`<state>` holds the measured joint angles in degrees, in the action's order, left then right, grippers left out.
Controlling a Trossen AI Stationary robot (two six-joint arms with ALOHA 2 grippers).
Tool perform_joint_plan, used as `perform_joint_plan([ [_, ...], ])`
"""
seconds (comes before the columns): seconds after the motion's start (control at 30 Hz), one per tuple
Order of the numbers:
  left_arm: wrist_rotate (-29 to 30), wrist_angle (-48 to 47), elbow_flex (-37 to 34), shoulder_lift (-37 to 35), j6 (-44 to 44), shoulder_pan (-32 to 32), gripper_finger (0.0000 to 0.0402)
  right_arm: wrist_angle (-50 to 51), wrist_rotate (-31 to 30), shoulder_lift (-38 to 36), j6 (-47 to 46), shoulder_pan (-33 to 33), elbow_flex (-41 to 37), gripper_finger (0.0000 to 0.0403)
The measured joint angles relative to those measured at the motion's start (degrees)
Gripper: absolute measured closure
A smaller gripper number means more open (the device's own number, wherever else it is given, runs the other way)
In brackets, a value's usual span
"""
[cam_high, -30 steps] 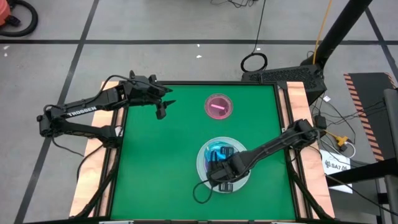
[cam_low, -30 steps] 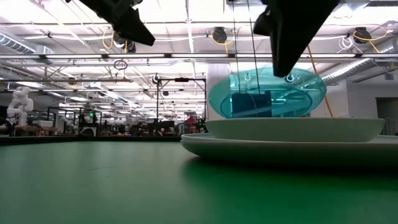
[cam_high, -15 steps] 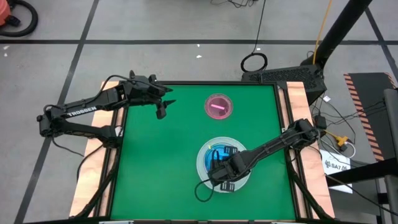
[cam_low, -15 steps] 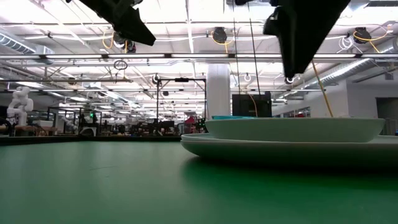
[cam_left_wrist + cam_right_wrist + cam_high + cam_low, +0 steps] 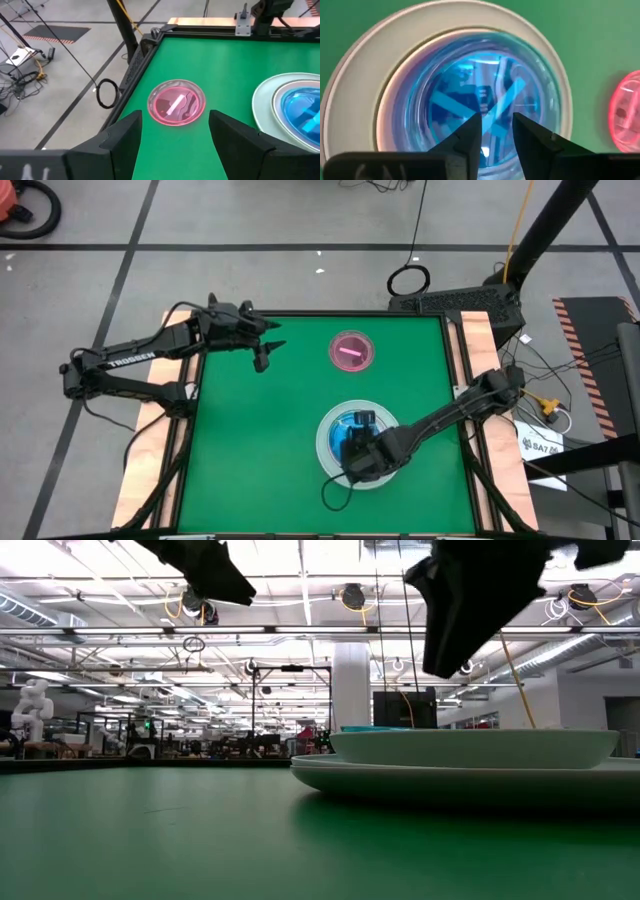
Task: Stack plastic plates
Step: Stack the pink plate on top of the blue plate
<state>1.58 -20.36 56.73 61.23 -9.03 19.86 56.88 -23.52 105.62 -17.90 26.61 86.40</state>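
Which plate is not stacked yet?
The pink plate, alone on the green mat toward the far edge; the teal plate already sits in the stack under the right gripper.

Table point(image 5: 250, 440): square green top, pale wooden strips along left and right edges, dark frame at far edge. Directly on it, two things, well apart. Pink plate point(image 5: 352, 351): small, translucent, alone near far edge. Large pale plate point(image 5: 324, 438): nearer front edge, right of centre, bottom of stack; smaller pale plate and clear teal plate point(image 5: 352, 432) nested inside it.
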Motion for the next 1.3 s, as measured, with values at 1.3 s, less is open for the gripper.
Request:
perform_joint_plan([
  [1.3,-9.1,21.9,5.8,32.8,15.8,3.9,0.0165,-54.8,14.7,-57.6,36.8,-23.3,-47.6,0.0344],
])
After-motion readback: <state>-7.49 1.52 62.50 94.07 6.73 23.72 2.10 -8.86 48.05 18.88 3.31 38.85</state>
